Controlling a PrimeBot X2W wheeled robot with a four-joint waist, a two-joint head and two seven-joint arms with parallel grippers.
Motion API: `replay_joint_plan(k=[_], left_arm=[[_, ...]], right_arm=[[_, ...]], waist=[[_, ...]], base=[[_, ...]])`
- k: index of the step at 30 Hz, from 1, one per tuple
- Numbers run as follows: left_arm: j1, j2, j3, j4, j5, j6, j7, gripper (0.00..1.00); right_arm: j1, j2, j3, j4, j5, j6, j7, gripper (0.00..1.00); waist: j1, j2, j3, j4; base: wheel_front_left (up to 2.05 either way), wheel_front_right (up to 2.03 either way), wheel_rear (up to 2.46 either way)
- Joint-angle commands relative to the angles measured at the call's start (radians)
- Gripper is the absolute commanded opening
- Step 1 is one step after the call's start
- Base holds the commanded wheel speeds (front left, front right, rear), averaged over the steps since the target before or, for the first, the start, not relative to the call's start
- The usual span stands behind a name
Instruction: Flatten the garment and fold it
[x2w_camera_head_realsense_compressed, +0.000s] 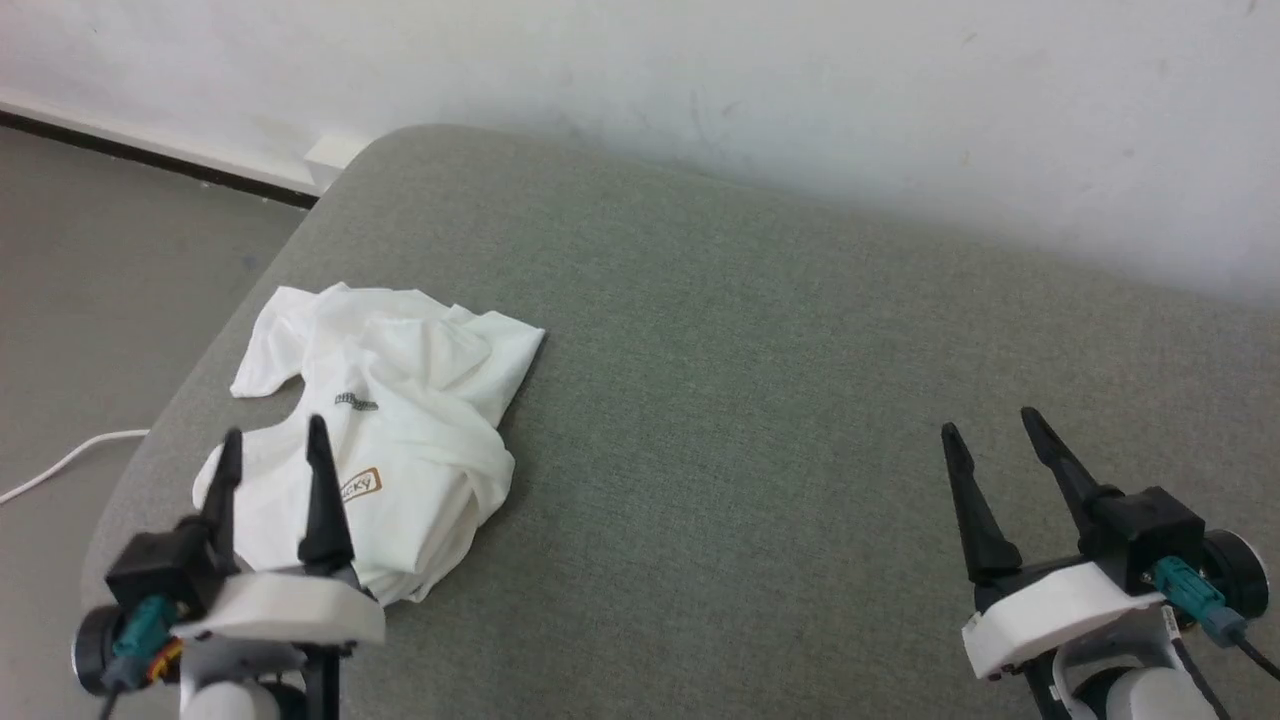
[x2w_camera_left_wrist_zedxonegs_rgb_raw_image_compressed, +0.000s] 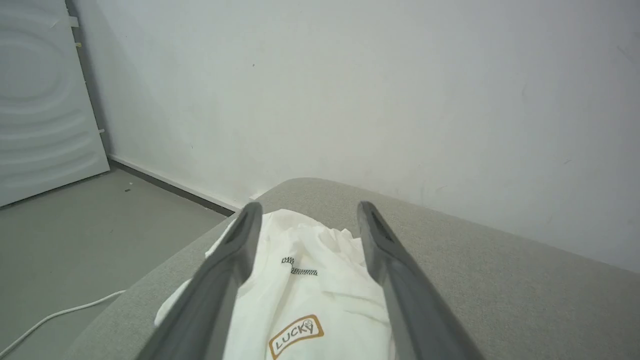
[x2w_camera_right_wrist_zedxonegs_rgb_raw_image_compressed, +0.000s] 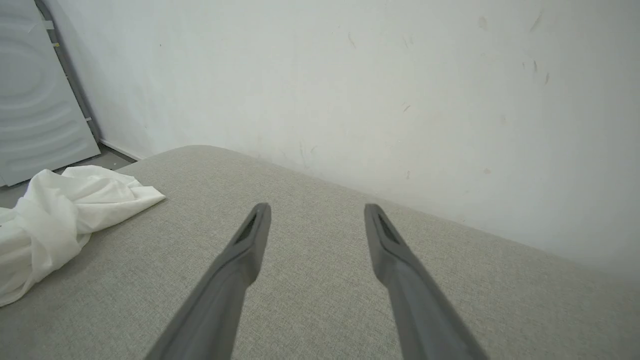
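Observation:
The garment (x2w_camera_head_realsense_compressed: 400, 440) is a white shirt lying crumpled in a heap near the left edge of the grey cushion (x2w_camera_head_realsense_compressed: 760, 400). A brown-bordered "LUCKY" patch and a short line of dark stitching face up on it. My left gripper (x2w_camera_head_realsense_compressed: 275, 445) hovers open over the heap's near left part, with nothing between its fingers. In the left wrist view the garment (x2w_camera_left_wrist_zedxonegs_rgb_raw_image_compressed: 310, 290) lies between and beyond that gripper (x2w_camera_left_wrist_zedxonegs_rgb_raw_image_compressed: 307, 210). My right gripper (x2w_camera_head_realsense_compressed: 985, 425) stands open far to the right above bare cushion. The right wrist view has the garment (x2w_camera_right_wrist_zedxonegs_rgb_raw_image_compressed: 60, 215) at its left edge, well away from the open gripper (x2w_camera_right_wrist_zedxonegs_rgb_raw_image_compressed: 317, 210).
The cushion's rounded left corner drops to a grey floor (x2w_camera_head_realsense_compressed: 90, 320), where a white cable (x2w_camera_head_realsense_compressed: 60, 465) lies. A white wall (x2w_camera_head_realsense_compressed: 800, 90) runs close behind the cushion. A pale panel (x2w_camera_left_wrist_zedxonegs_rgb_raw_image_compressed: 40, 100) leans against the wall at far left.

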Motion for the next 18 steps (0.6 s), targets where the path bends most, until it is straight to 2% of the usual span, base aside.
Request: replay_joint_plan(k=[1, 9, 13, 16, 18], left_arm=[[-0.046, -0.001, 0.019, -0.009, -0.011, -0.003, -0.012, 1.0], [-0.186, 0.014, 0.079, 0.023, -0.014, -0.046, -0.026, 1.0], [-0.264, 0.059, 0.085, 0.12, -0.017, -0.067, -0.027, 1.0], [-0.327, 0.102, 0.077, 0.216, -0.037, -0.082, 0.037, 1.0], [-0.357, 0.137, 0.061, 0.292, -0.041, -0.09, 0.118, 1.0]], right_arm=[[-0.017, 0.002, 0.003, -0.009, -0.008, -0.001, 0.003, 1.0], [-0.047, 0.002, 0.013, -0.037, -0.035, -0.002, 0.03, 1.0], [-0.072, 0.002, 0.023, -0.05, -0.052, -0.002, 0.045, 1.0], [-0.087, 0.001, 0.024, -0.054, -0.059, -0.002, 0.051, 1.0], [-0.097, 0.0, 0.026, -0.056, -0.06, -0.002, 0.052, 1.0]], waist=[[0.0, -0.0002, 0.027, -0.004], [0.0, -0.0002, 0.107, -0.038], [0.0, -0.0002, 0.163, -0.064], [0.0, -0.0002, 0.199, -0.077], [0.0, -0.0002, 0.221, -0.085]], base=[[0.0, 0.0, 0.0], [0.0, 0.0, 0.0], [0.0, 0.0, 0.0], [0.0, 0.0, 0.0], [0.0, 0.0, 0.0]])
